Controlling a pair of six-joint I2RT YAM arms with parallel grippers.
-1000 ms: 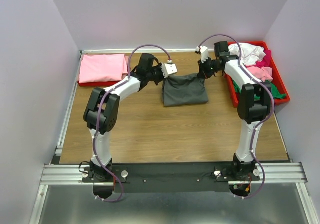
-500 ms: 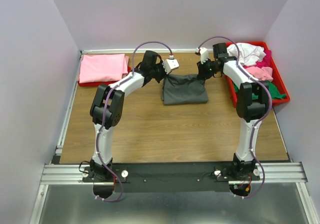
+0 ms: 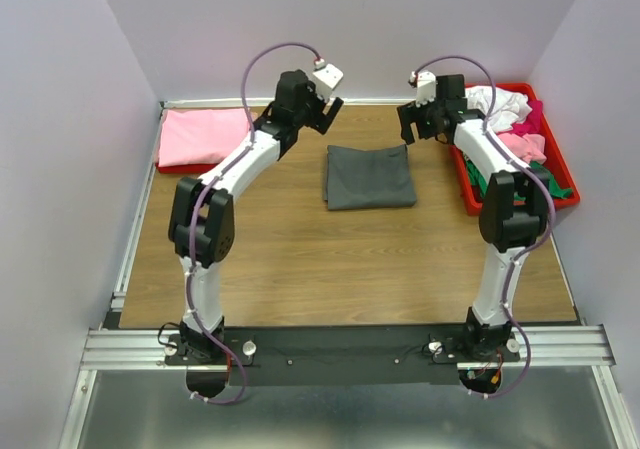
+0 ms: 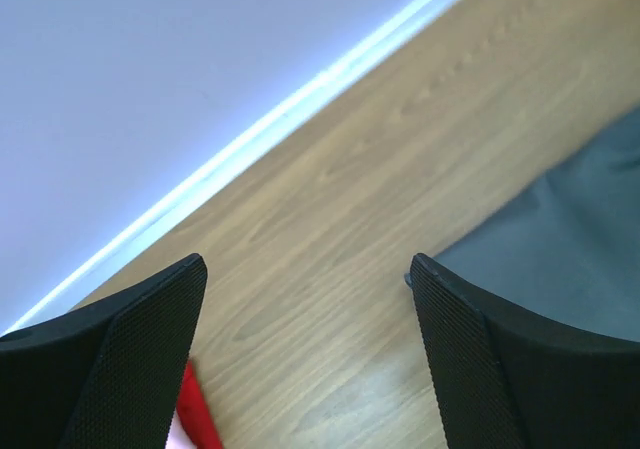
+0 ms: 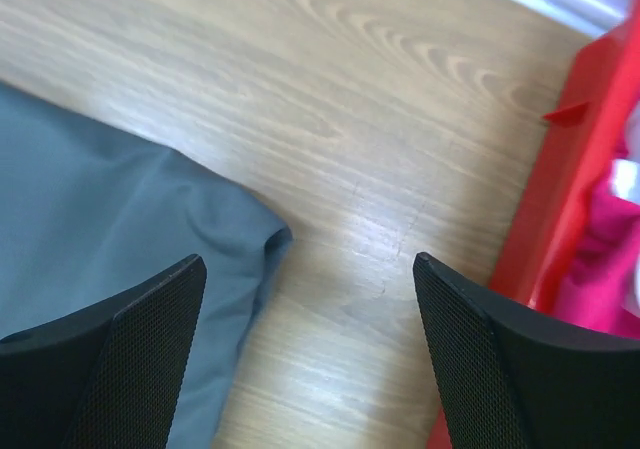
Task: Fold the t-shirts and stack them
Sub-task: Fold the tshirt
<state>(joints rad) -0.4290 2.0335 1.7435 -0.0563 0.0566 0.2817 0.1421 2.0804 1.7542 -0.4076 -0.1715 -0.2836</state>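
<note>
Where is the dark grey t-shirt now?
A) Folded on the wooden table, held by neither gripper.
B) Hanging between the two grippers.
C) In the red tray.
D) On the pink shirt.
A: the dark grey t-shirt lies flat on the table, and the jaws of the left gripper and the right gripper stand open and empty.

- folded t-shirt [image 3: 369,176]: plain dark grey
- t-shirt on the left [image 3: 205,136]: plain pink
- tray [image 3: 565,197]: red
- heaped shirts [image 3: 508,109] in it: white, pink, magenta, green
- table [image 3: 300,259]: light brown wood grain
</note>
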